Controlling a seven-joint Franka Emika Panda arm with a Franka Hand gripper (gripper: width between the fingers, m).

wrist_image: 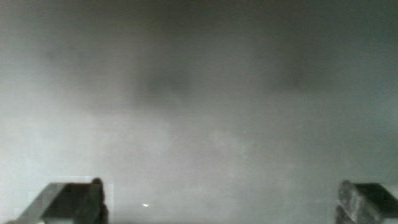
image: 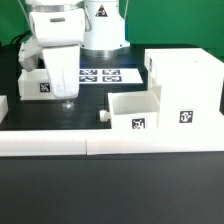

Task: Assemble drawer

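The gripper (image: pixel 66 97) points down over the black table (image: pixel 110 190) at the exterior view's left. In the wrist view its two fingertips (wrist_image: pixel 71 203) stand wide apart with nothing between them. The surface beyond them is a blurred grey.

Drawer parts, exterior view:
- The box housing (image: pixel 186 80) stands upright at the exterior view's right, with one square black-and-white tag (image: pixel 185 116) on its near face.
- The first tray (image: pixel 135 108) sits just beside the housing, toward the exterior view's left, open side up. Its knob (image: pixel 103 116) faces the exterior view's left, and there is a tag on its near wall.
- The second tray (image: pixel 30 85) sits directly behind the gripper, with a tag on its near wall. Whether it touches the fingers cannot be told.

The marker board (image: pixel 100 73) lies flat behind the trays. The border wall (image: pixel 110 143) runs along the near side.

The only markings are a warning triangle on the robot's base and tag patterns, which are too small to read
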